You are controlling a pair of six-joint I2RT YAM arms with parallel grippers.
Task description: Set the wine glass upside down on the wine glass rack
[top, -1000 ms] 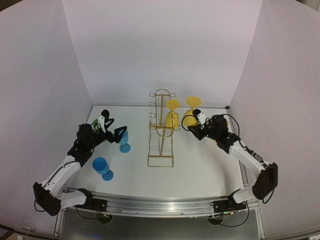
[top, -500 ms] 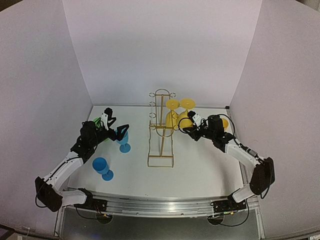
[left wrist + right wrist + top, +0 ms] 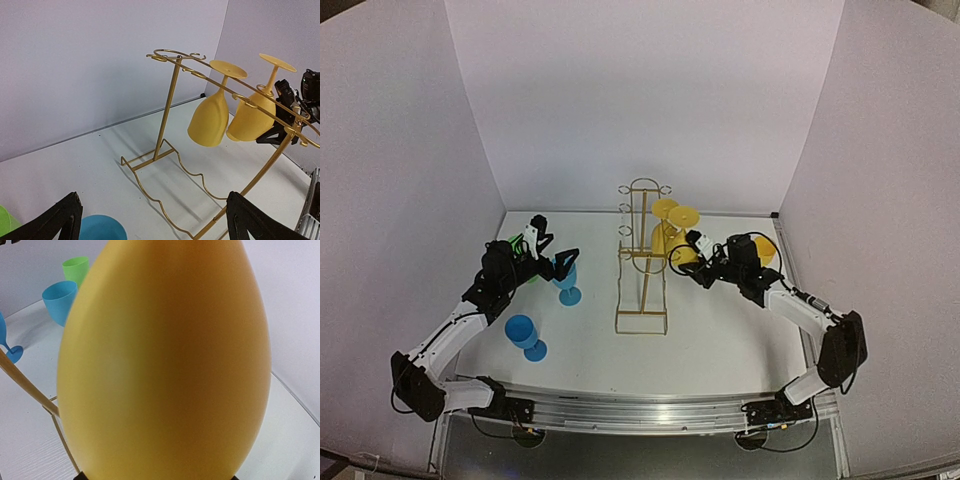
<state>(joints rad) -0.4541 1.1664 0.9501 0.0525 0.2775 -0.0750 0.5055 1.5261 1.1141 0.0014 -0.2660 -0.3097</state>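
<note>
The gold wire wine glass rack [image 3: 642, 255] stands mid-table. One yellow wine glass [image 3: 663, 236] hangs upside down on its right side. My right gripper [image 3: 690, 256] is shut on the bowl of a second yellow wine glass [image 3: 682, 232], held foot-up right beside the hanging one. In the left wrist view this held glass [image 3: 252, 122] has its stem at a ring loop of the rack [image 3: 172, 100]; contact is unclear. Its bowl [image 3: 165, 360] fills the right wrist view. My left gripper [image 3: 552, 255] is open, with the rim of a blue glass [image 3: 102, 227] low between its fingers [image 3: 55, 222].
Two blue glasses stand on the left, one [image 3: 567, 280] at my left gripper and one nearer [image 3: 523, 332]. A green cup [image 3: 517, 245] sits behind the left gripper. Another yellow glass [image 3: 765, 248] shows behind the right arm. White walls close in three sides.
My right gripper has carried the yellow glass slightly leftward, from just right of the rack to right beside the hanging glass. The left gripper has shifted only slightly toward the blue glass.
</note>
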